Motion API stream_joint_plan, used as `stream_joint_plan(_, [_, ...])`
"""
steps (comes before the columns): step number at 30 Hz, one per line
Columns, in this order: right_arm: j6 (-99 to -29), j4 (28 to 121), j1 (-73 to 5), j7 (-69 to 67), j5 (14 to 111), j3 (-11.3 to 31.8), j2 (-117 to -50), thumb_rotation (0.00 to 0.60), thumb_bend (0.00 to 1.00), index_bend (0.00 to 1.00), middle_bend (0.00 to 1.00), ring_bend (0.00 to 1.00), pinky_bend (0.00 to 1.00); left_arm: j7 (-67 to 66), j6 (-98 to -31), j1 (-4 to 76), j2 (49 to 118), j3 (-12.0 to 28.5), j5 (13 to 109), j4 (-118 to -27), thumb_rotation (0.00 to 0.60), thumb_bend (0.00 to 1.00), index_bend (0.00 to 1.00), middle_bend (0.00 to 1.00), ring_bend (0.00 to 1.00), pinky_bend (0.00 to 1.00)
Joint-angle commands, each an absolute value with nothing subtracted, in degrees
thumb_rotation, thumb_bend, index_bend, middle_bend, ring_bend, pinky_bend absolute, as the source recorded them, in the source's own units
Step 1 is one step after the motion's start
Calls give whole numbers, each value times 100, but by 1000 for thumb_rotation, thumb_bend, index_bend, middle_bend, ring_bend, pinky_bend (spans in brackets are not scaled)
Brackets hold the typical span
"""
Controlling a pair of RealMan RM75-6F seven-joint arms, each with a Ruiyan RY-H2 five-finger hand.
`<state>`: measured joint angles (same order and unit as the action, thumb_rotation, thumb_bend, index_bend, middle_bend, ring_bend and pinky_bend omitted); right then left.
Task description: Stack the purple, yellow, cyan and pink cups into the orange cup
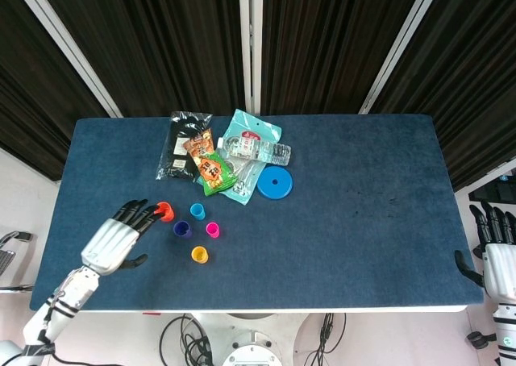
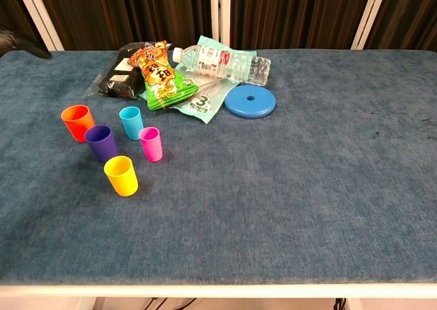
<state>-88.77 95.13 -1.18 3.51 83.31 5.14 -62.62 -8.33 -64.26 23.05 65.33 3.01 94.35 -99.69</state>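
The left hand (image 1: 117, 239) hangs over the table's (image 1: 363, 229) left part, fingers (image 1: 139, 214) stretched out and apart, holding nothing. In the head view the fingertips overlap the orange cup (image 1: 164, 211); whether they touch it cannot be told. In the chest view only a dark tip shows at the upper left edge. The right hand (image 1: 500, 263) sits off the table's right edge, fingers straight and apart, holding nothing.

Just right of the orange cup stand the purple cup (image 1: 182, 229) and cyan cup (image 1: 197, 211), then the pink cup (image 1: 212, 229). The yellow cup (image 1: 199, 255) stands nearest the front. All five are upright and apart.

Behind them lie snack bags (image 1: 208, 166), a water bottle (image 1: 256, 149) and a blue disc (image 1: 275, 184).
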Motion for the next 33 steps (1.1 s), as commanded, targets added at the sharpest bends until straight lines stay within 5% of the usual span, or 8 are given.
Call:
stream_joint_plan(1, [-8906, 9502, -97, 334, 8342, 510, -6259, 600, 288, 0, 0, 0, 0, -1098, -5895, 2716, 6852, 436, 9153, -9869, 600, 210, 153, 110, 38, 107])
stream_joint_plan(16, [-8897, 9363, -79, 131, 8193, 620, -6257, 600, 287, 0, 0, 0, 0, -1836, -5420, 3219, 7622, 556, 8359, -9055, 600, 247, 322, 233, 52, 100])
stream_joint_plan(33, [-8808, 9211, -79, -11, 8067, 668, -6285, 600, 286, 0, 0, 0, 0, -1259, -5352, 3461, 8235, 357, 8388, -8134, 600, 247, 332, 274, 52, 91])
